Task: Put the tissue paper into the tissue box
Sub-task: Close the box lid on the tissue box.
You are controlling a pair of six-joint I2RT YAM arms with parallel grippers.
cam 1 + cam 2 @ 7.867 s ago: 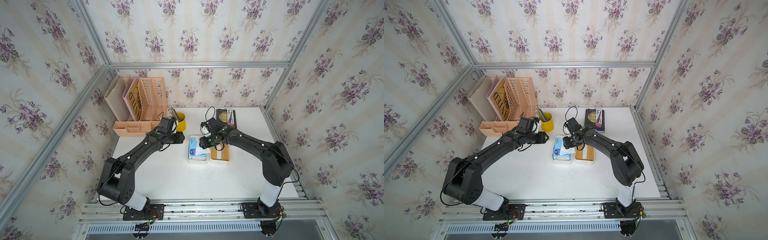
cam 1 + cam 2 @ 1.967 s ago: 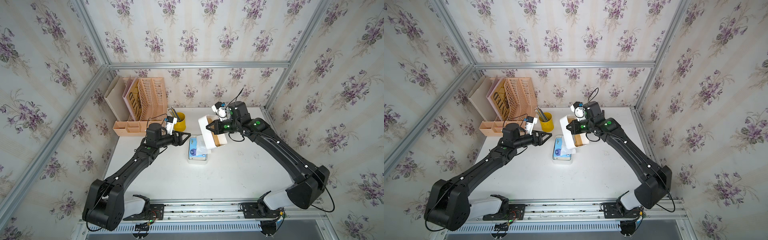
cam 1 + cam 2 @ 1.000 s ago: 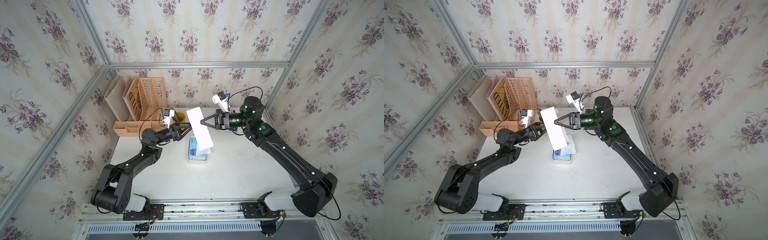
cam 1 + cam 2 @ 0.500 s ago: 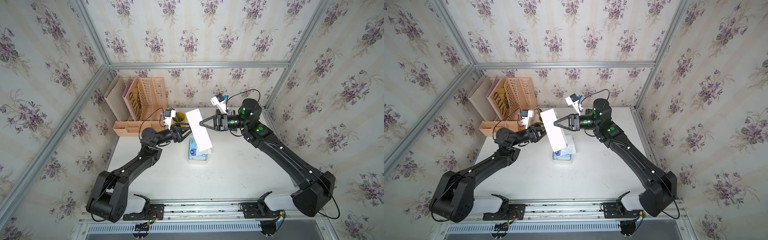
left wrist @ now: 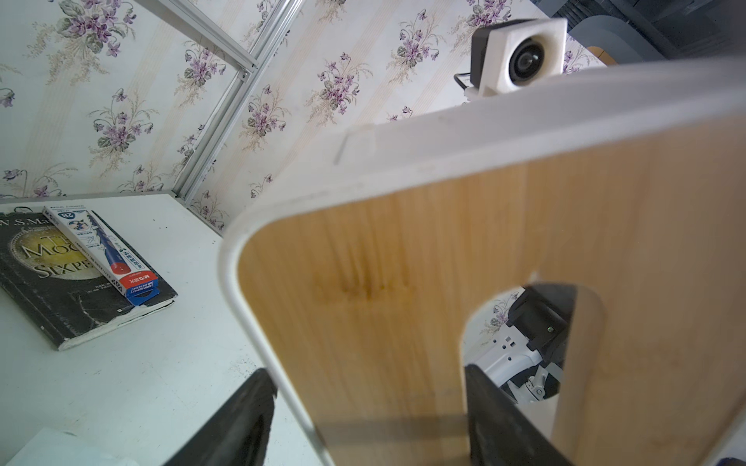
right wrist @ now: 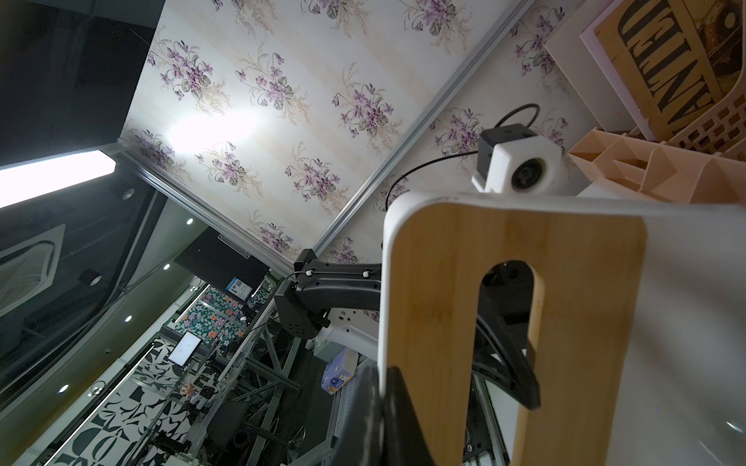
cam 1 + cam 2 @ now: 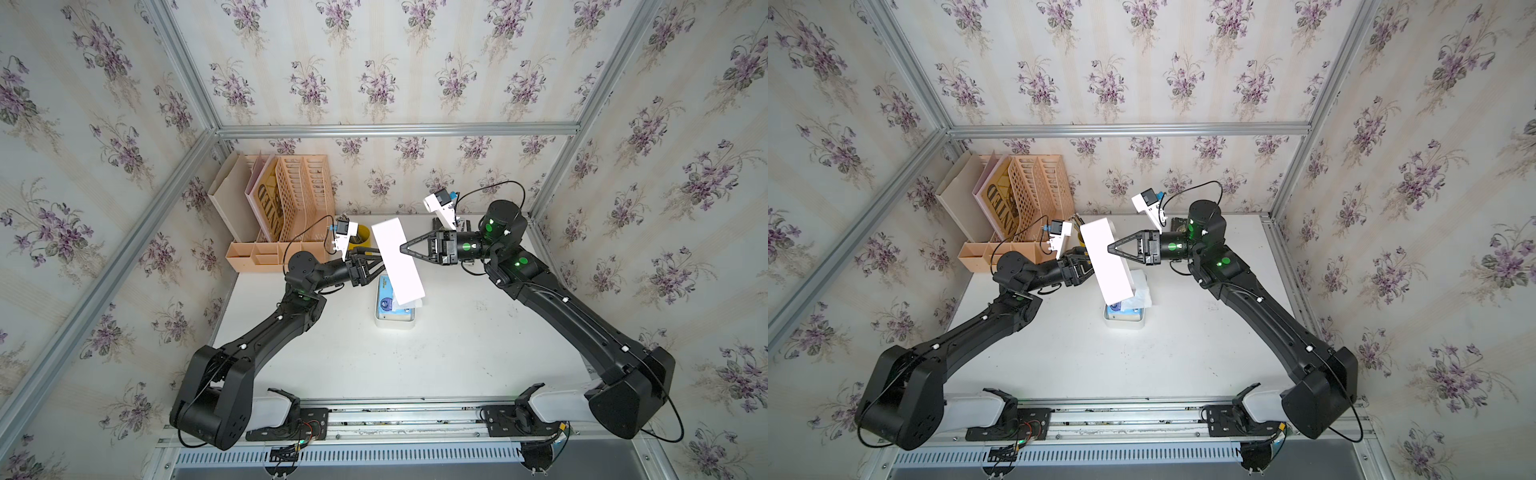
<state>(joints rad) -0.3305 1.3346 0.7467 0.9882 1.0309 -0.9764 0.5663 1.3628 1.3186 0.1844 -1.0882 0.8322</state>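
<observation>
Floral-walled cell: right gripper (image 7: 405,248) pinches the white-rimmed bamboo lid (image 7: 406,279) aloft, left gripper (image 7: 376,262) gaping astride it, likely a handover; soft blue-white tissue pack (image 7: 390,311) already fills the white plastic tub (image 7: 395,325).

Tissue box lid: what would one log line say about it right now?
lid: held up, tilted | right gripper: shut on lid | left gripper: open, astride lid | tissue pack: in tub

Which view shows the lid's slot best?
Right wrist: most of the slot shows, cut through the bamboo face. Left wrist catches only one rounded end. In both top views the lid shows just its white side, no slot.
</observation>
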